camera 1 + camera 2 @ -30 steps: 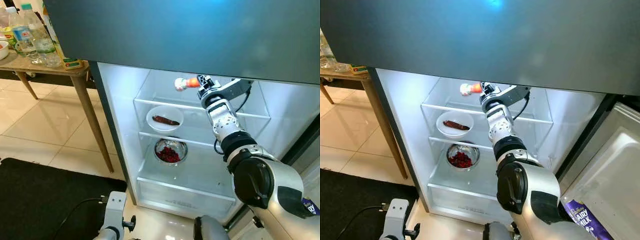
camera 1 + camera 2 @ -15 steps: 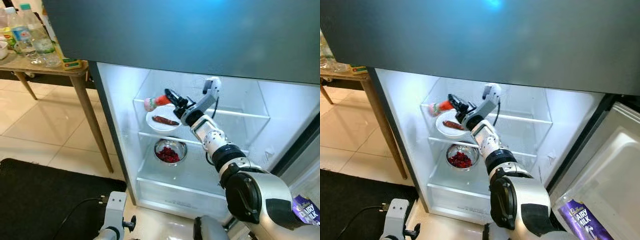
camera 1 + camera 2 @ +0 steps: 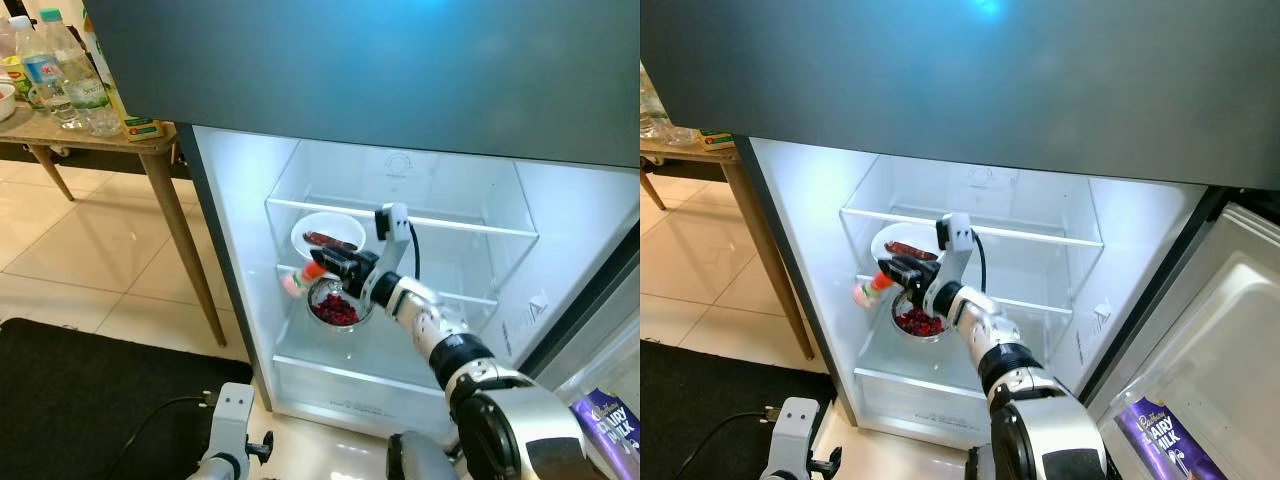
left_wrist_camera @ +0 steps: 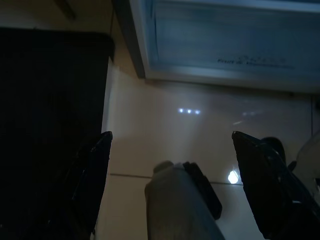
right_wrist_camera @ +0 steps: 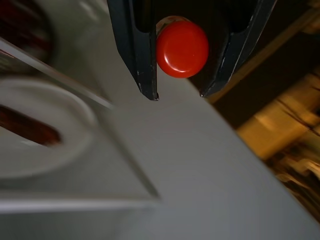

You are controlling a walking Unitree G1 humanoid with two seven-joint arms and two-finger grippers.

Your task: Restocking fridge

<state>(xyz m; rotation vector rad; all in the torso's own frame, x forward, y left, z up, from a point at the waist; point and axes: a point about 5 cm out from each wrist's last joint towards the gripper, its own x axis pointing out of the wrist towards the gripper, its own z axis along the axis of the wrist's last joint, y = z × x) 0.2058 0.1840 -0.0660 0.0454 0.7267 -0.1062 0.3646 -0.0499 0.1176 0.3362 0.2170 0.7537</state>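
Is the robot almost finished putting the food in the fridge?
Partly. A white plate with food sits on a shelf, and a metal bowl of red food sits on the shelf below. The right gripper holds a small red-capped bottle by the fridge's left wall, not set down yet. Bottles stand on the side table, perhaps waiting their turn. The left gripper hangs idle near the floor.

Wooden table point(image 3: 150, 140) with 2 water bottles point(image 3: 62, 70); black mat point(image 3: 80, 400).
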